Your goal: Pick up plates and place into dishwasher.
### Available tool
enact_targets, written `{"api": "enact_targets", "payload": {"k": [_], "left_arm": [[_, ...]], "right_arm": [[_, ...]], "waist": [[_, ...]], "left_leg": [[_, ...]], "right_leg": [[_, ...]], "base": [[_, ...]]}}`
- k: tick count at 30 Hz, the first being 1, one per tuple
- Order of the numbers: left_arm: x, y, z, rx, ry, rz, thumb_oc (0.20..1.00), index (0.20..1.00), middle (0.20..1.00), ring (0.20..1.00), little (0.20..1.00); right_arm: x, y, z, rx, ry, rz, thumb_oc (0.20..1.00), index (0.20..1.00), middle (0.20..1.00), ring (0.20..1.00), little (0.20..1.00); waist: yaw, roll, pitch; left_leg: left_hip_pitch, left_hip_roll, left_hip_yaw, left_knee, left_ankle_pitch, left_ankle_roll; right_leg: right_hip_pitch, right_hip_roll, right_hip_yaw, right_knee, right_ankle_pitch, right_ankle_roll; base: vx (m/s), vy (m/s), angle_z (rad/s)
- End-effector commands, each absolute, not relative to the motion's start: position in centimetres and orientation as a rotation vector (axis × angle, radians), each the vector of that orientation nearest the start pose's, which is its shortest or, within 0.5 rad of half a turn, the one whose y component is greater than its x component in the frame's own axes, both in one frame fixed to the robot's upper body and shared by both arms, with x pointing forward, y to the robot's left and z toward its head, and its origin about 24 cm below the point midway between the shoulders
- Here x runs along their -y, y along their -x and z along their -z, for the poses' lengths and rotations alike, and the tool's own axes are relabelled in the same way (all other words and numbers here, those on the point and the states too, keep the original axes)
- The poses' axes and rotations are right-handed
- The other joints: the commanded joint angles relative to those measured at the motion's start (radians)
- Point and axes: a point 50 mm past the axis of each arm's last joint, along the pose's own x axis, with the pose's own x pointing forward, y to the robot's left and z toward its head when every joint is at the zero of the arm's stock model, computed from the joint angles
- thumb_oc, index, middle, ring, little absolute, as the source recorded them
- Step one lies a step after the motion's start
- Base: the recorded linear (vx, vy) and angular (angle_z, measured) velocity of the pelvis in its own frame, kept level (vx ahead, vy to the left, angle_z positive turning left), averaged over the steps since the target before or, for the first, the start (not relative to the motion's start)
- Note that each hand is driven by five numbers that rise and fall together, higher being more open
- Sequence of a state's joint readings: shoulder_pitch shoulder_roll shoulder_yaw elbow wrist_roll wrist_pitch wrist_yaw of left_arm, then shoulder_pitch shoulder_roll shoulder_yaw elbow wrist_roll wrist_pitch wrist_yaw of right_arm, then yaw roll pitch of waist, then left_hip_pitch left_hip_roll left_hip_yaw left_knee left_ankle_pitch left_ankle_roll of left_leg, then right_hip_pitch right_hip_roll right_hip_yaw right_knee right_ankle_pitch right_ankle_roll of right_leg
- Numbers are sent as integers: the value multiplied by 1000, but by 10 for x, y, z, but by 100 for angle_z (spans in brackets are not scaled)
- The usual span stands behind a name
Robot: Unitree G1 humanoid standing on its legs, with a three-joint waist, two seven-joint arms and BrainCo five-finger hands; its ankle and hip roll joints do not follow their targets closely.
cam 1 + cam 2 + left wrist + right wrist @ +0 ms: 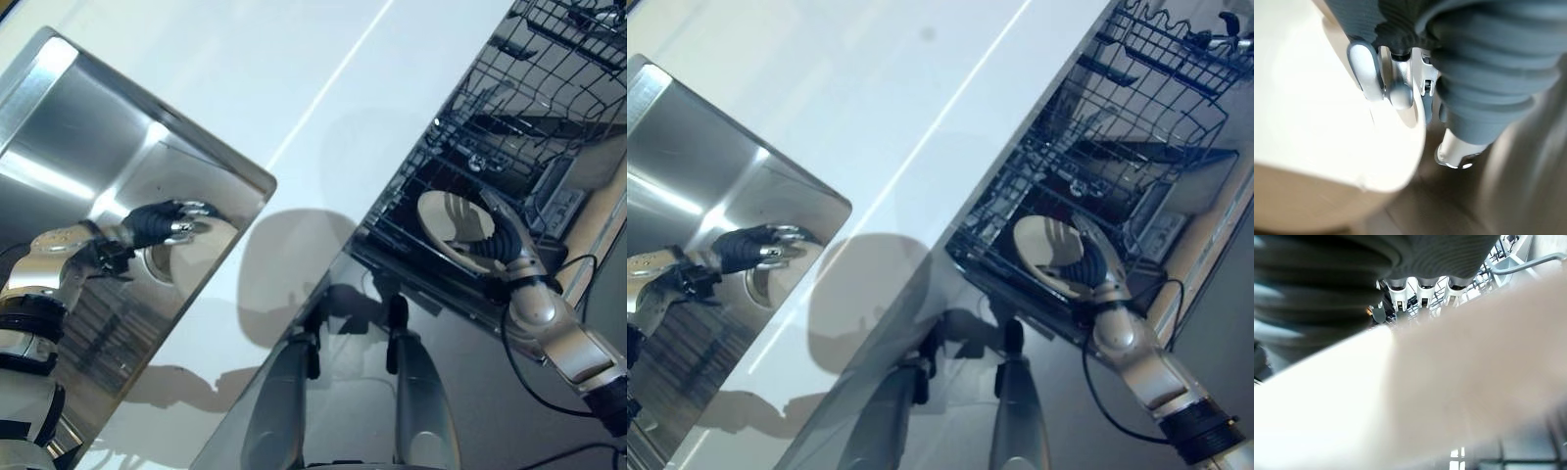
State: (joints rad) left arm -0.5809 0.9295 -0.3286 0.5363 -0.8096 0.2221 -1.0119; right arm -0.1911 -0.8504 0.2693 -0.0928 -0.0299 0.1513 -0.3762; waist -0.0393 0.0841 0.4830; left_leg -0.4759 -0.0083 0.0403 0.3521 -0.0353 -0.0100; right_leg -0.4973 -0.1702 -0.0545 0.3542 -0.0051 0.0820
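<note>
At the far left a stainless steel sink (pixel 118 157) is set into the white countertop (pixel 294 98). The left hand (pixel 171 223) reaches down into the basin, and its fingers curl over the rim of a pale plate (pixel 196 257) that lies near the drain. From the left wrist view the same plate (pixel 1312 117) shows cream and glossy, with a finger (pixel 1364 73) pressed on its upper face and the thumb below the edge, so the hand is pinching the plate's rim.

The countertop runs diagonally across the middle, bare and bright, ending at the dark open dishwasher door (pixel 470 392).

To the right, the lower dishwasher rack (pixel 519 108) of dark wire stands pulled out over the door. The right hand (pixel 505 240) holds a second cream plate (pixel 446 220) at the near edge of the rack, tilted on its side among the wires, with the fingers' shadow across the plate's face. In the right wrist view this plate (pixel 1425 396) lies close against the palm, the fingers (pixel 1422 293) curving over its edge with rack wires visible past them
</note>
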Motion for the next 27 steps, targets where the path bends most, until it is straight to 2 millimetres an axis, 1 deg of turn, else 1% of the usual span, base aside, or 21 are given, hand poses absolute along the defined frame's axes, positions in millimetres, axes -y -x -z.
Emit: {"api": "enact_targets", "payload": {"k": [1,4,7,13,22,26,27], "left_arm": [[-215,-287,-74,-391,211,1145,200,200,200,200,200],[-215,-279,-69,-407,238,1142,200,200,200,200,200],[-220,-272,-63,-422,263,1136,200,200,200,200,200],[-223,-259,-54,-450,272,1137,200,200,200,200,200],[-228,-249,-49,-469,285,1121,200,200,200,200,200],[-231,-251,-49,-439,213,1059,200,200,200,200,200],[-235,-257,-52,-399,123,963,200,200,200,200,200]], "right_arm": [[236,-276,-154,348,915,179,1000,1000,1000,1000,1000],[237,-274,-148,329,913,179,1000,1000,1000,1000,1000],[240,-270,-142,309,909,182,1000,1000,1000,1000,1000],[243,-266,-134,284,905,181,1000,1000,1000,1000,1000],[246,-263,-126,249,911,169,1000,1000,1000,1000,1000],[248,-263,-125,239,915,163,1000,1000,1000,1000,1000],[248,-263,-124,235,917,161,1000,1000,1000,1000,1000]], "waist": [[-5,-5,37],[0,-6,23],[4,-6,6],[14,-4,-23],[20,1,-51],[22,2,-56],[24,3,-57]], "left_leg": [[104,-44,53,-109,-40,83],[130,-47,45,-109,-46,84],[146,-49,38,-111,-51,86],[168,-54,23,-111,-58,89],[195,-59,14,-104,-68,92],[198,-60,11,-100,-69,92],[197,-60,11,-98,-68,92]], "right_leg": [[18,9,23,64,12,28],[45,9,24,62,11,30],[60,9,23,63,9,30],[86,7,18,62,0,29],[115,4,13,69,-17,27],[118,6,13,74,-22,26],[119,6,12,75,-25,26]], "base": [[6,-31,4],[34,-29,5],[41,-27,4],[30,-18,5],[25,4,0],[0,0,0],[0,0,0]]}}
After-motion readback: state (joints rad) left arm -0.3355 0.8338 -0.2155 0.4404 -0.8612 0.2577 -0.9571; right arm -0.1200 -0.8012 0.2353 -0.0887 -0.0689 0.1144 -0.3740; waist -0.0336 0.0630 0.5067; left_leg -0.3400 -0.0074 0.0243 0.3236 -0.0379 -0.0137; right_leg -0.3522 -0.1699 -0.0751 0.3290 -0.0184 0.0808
